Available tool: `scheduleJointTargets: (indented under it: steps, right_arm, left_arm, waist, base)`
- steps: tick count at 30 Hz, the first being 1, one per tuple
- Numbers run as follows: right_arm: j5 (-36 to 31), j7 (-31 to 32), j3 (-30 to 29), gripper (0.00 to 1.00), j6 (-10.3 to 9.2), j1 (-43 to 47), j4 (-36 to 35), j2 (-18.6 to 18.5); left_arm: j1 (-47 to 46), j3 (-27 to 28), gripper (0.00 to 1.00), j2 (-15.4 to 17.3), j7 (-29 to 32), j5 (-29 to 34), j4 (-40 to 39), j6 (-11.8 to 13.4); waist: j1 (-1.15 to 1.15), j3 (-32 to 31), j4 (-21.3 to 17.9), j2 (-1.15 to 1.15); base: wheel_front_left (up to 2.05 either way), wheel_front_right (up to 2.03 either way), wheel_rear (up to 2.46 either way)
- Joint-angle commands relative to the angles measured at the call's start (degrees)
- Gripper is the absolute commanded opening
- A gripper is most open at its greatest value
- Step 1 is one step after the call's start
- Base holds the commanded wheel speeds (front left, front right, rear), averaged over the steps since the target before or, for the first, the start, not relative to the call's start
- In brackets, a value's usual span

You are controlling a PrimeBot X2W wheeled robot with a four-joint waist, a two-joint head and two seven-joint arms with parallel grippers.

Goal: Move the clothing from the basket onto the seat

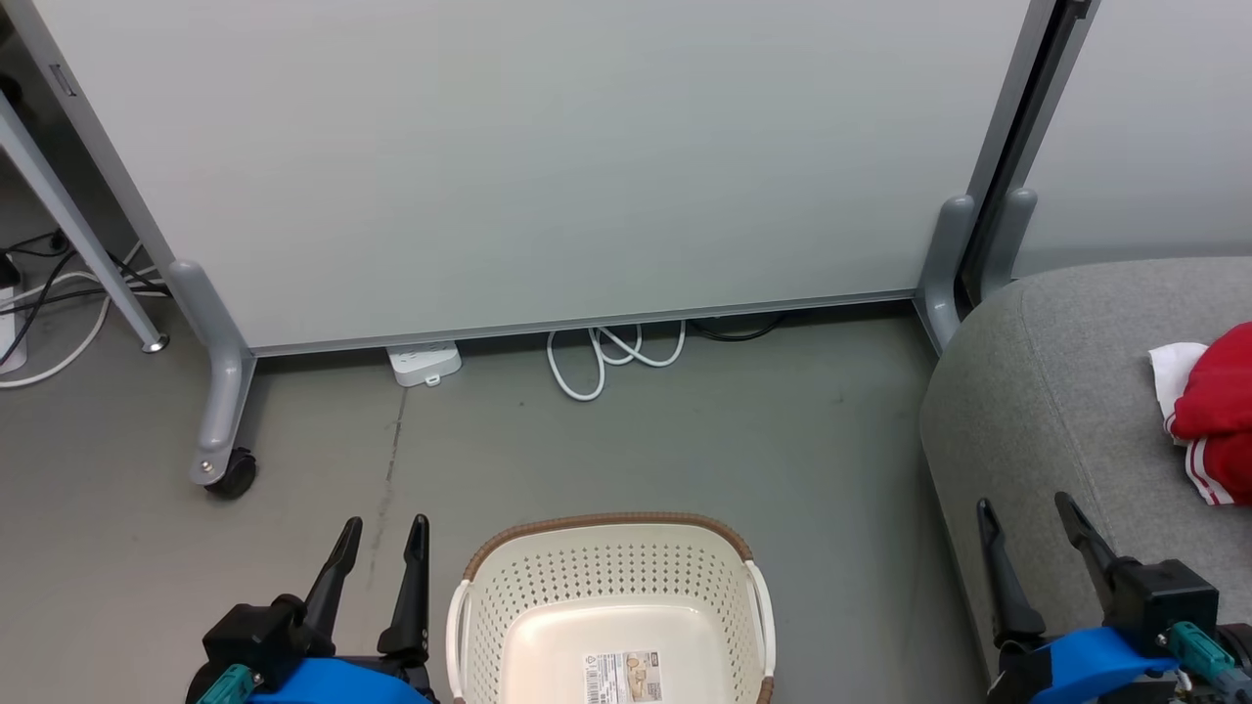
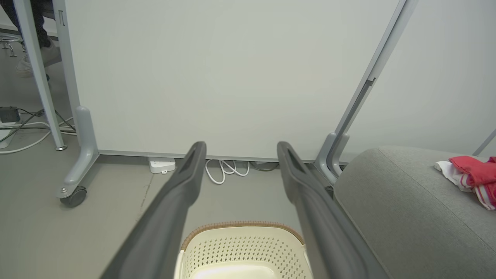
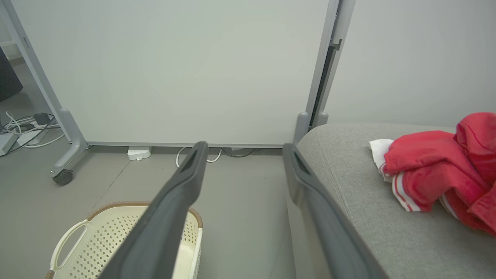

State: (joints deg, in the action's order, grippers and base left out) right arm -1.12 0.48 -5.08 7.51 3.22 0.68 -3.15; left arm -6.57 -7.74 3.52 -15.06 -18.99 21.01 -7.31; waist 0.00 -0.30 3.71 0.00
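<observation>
Clothing: red striped sports garments (image 1: 1218, 401), a heap with no clear long axis, on the grey sofa seat (image 1: 1056, 391), to the right of and beyond the right end effector (image 1: 1024, 504).
Basket: perforated laundry basket (image 1: 606, 521) on the floor (image 1: 685, 440) between the arms; visible base bare except for a paper label (image 1: 626, 677).
End effectors: both spread wide and empty; left end effector (image 1: 386, 523) just beside the basket.
Nearer arm: right.
Views: right wrist view shows the heap most fully; head view shows the label.

You have bright, even light from overhead in all three views, with shadows soft and short: a thin dark band under the partition (image 1: 587, 196). The basket (image 1: 606, 572) base glares pale. In the wrist views the jaws nearest the lens blur, and partition posts lean toward the edges.
</observation>
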Motion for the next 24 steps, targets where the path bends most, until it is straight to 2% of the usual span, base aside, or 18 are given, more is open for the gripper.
scheduleJointTargets:
  steps: [1, 8, 9, 17, 24]
  right_arm:
    - [0.0, -0.2, -0.1, 1.0, -0.04, 0.1, -0.2, 0.3]
    - [0.8, -0.3, -0.3, 1.0, -0.04, 0.4, 0.1, 0.3]
    - [0.6, -0.1, -0.3, 0.0, 0.0, 0.2, 0.2, 0.1]
    - [1.3, 0.2, -0.3, 0.0, 0.04, 0.5, 4.9, 0.4]
    - [10.2, 0.9, -0.7, 0.0, 0.04, -0.6, 5.9, 0.4]
  left_arm:
    - [0.3, -0.1, 1.0, 0.2, -0.2, 0.2, 0.1, -0.2]
    - [0.4, -0.4, 1.0, 0.3, -0.2, -0.4, 0.3, -0.2]
    - [0.0, -0.3, 0.0, 0.0, 0.0, -0.2, 0.3, 0.0]
    - [2.6, -0.2, 0.0, -0.8, 0.5, -0.6, 4.1, 0.0]
    - [2.3, 1.2, 0.0, -0.8, 2.5, -7.7, 3.0, 0.0]
  waist:
    - [0.0, 0.0, 0.1, 0.0]
    - [0.0, 0.2, 0.2, 0.0]
    - [0.0, 0.2, 0.2, 0.0]
    - [0.01, 0.2, 0.1, 0.0]
    - [0.01, 0.2, -0.1, 0.0]
  base:
    - [0.0, 0.0, 0.0]
    - [0.0, 0.0, 0.0]
    - [0.0, 0.0, 0.0]
    - [0.0, 0.0, 0.0]
    - [0.0, 0.0, 0.0]
